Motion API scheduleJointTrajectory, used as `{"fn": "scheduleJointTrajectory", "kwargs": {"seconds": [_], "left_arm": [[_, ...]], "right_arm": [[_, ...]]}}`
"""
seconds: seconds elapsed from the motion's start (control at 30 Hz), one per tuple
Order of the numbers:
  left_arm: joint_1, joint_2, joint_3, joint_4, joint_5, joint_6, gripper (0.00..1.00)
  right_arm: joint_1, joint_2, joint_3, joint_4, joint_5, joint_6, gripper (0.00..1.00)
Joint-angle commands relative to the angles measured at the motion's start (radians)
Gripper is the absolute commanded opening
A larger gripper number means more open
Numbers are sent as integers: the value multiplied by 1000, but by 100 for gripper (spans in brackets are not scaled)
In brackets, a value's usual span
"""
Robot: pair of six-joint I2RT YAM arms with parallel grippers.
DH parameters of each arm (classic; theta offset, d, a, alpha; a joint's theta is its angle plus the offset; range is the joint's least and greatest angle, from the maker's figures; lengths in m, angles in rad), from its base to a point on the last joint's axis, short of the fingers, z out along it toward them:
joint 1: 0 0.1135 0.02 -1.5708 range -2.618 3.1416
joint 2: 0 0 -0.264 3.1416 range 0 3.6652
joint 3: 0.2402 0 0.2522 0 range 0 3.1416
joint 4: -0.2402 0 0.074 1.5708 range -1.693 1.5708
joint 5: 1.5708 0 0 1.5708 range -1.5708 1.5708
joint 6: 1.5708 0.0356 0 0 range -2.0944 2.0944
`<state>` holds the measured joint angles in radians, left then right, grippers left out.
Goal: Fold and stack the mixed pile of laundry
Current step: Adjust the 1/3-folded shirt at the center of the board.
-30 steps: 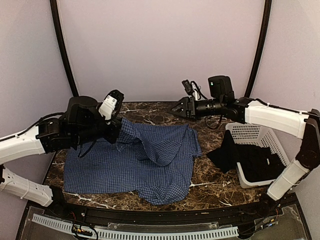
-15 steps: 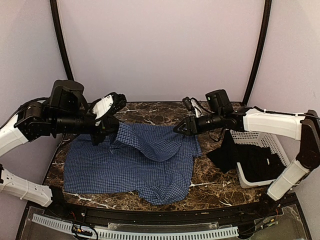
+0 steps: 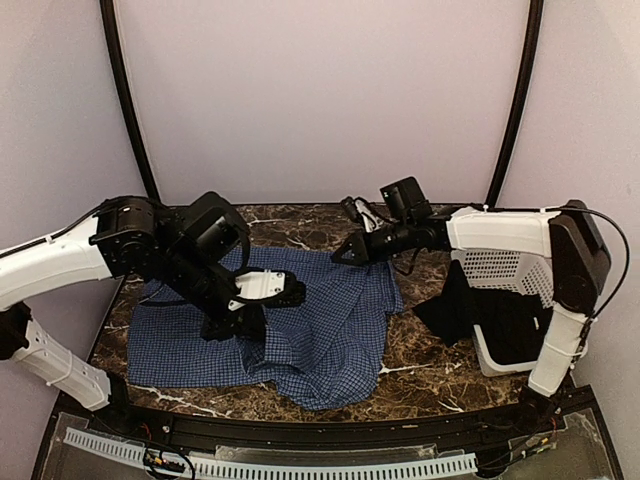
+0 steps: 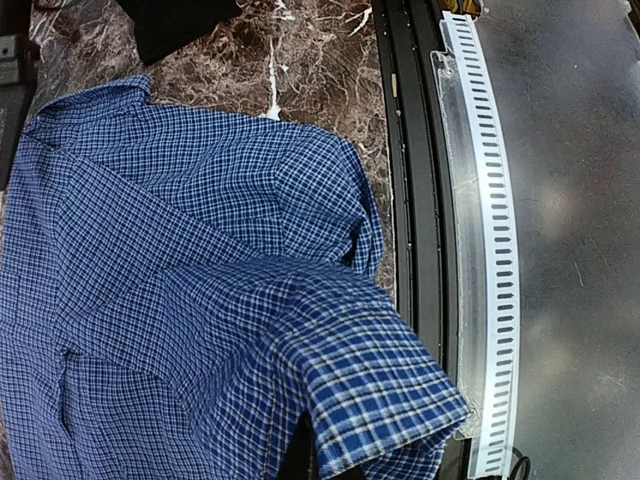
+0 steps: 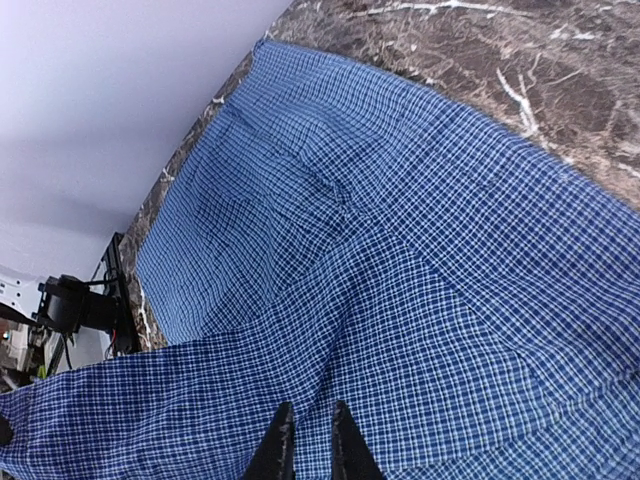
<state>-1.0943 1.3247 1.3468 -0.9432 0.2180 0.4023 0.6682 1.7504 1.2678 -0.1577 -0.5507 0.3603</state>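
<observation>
Shirt (image 3: 330, 340): spread across the worktop's middle.
Black garment (image 3: 455, 300): hangs over the basket's left edge.
Left gripper (image 3: 258, 305): pinched tight on a shirt fold; lay it down straight.
Right gripper (image 3: 352, 250): fingers almost together at the shirt's far edge; hold unclear.

White links (image 3: 500, 232), black joints (image 3: 215, 235), probably black cables (image 3: 612, 228)
</observation>
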Motion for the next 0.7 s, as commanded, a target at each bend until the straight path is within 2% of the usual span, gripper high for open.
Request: {"fn": "scheduleJointTrajectory", "kwargs": {"seconds": [0.0,0.2,0.33,0.47,0.57,0.67], "left_arm": [[-5,-49,8,-56,31,9,0],[-9,-90,21,-65,41,26,0],[-8,-100,-20,10,19,15,0],[6,-109,-40,117,-13,-25,0],[56,-133,-60,254,-31,-86,0],[170,-172,-101,369,-43,-161,0]], "right_arm": [[53,170,120,-9,-77,0,9],[157,388,330,-93,-94,-48,7],[178,503,442,-131,-97,-45,7],[184,569,464,-163,-118,-60,8],[189,556,407,-180,-150,-90,14],[162,469,320,-178,-138,-109,29]]}}
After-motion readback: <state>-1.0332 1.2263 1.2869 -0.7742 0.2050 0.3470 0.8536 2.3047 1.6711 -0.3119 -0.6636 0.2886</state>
